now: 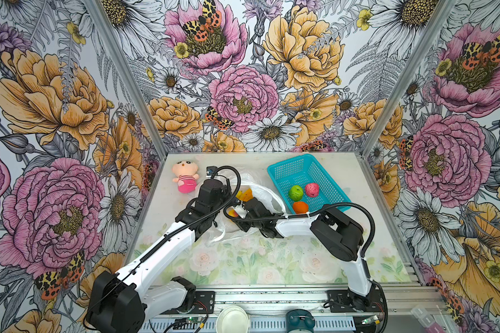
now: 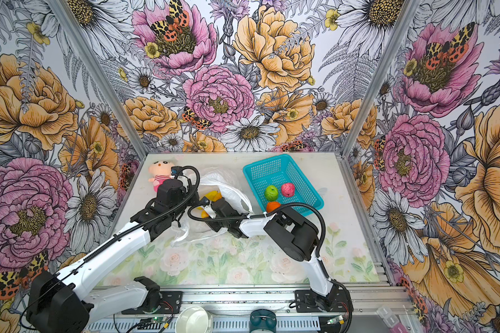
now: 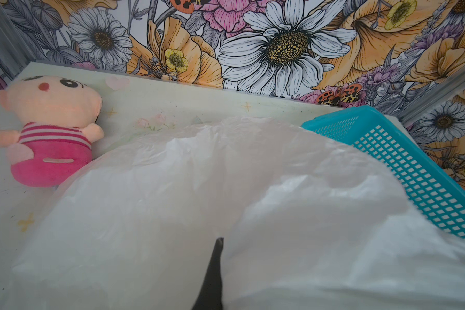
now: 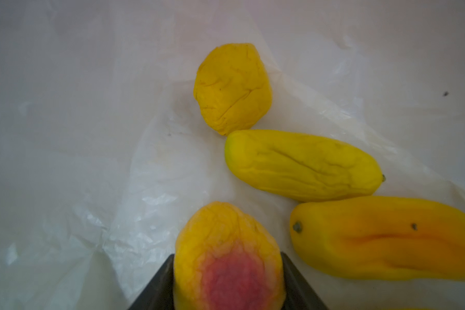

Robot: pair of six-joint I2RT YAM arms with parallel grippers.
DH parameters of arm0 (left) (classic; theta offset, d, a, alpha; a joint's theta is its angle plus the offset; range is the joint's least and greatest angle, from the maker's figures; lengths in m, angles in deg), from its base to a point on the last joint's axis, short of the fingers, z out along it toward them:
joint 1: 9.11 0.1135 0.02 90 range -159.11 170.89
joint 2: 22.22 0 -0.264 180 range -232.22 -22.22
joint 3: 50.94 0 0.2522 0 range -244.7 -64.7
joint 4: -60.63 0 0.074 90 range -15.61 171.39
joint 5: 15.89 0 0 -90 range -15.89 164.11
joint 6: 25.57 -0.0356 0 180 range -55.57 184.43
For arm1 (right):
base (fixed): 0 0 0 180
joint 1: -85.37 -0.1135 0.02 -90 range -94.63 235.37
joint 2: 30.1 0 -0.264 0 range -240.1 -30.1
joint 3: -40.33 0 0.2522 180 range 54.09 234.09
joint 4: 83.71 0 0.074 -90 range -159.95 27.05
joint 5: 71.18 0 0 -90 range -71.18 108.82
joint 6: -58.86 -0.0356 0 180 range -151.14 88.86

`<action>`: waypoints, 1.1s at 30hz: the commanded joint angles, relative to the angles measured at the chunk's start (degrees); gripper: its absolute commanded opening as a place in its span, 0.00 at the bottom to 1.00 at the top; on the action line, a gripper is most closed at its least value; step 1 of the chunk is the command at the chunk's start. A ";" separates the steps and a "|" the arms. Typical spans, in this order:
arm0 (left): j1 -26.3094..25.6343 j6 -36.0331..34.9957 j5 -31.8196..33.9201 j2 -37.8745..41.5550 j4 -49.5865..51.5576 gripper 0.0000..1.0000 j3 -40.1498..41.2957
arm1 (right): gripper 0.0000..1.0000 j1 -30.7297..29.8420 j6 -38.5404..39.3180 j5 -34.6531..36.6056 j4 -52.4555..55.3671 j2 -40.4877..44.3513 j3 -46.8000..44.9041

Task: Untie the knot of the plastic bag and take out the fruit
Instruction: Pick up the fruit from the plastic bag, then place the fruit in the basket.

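Observation:
The white plastic bag lies open mid-table, with loose handles trailing toward the front; the knot is out of view. My left gripper is shut on the bag's film, which drapes over it. My right gripper reaches inside the bag, closing on a yellow fruit with a red blush, a finger pressing each side. Four more yellow fruits lie on the bag's floor. Green, pink-red and orange fruits sit in the teal basket.
A pink plush doll lies at the back left, next to the bag. The basket stands right against the bag's far right side. A white bowl and a dark teal object sit beyond the front rail.

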 commanded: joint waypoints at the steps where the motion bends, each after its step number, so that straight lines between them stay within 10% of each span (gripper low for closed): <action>1: -0.03 -0.53 0.76 -0.17 -1.00 0.00 0.54 | 0.47 0.07 -1.13 -1.81 -6.68 6.84 -4.21; 33: 0.66 -0.09 -0.39 -0.99 -1.63 0.00 0.93 | 0.24 -4.81 1.48 -0.33 -11.89 54.08 -32.21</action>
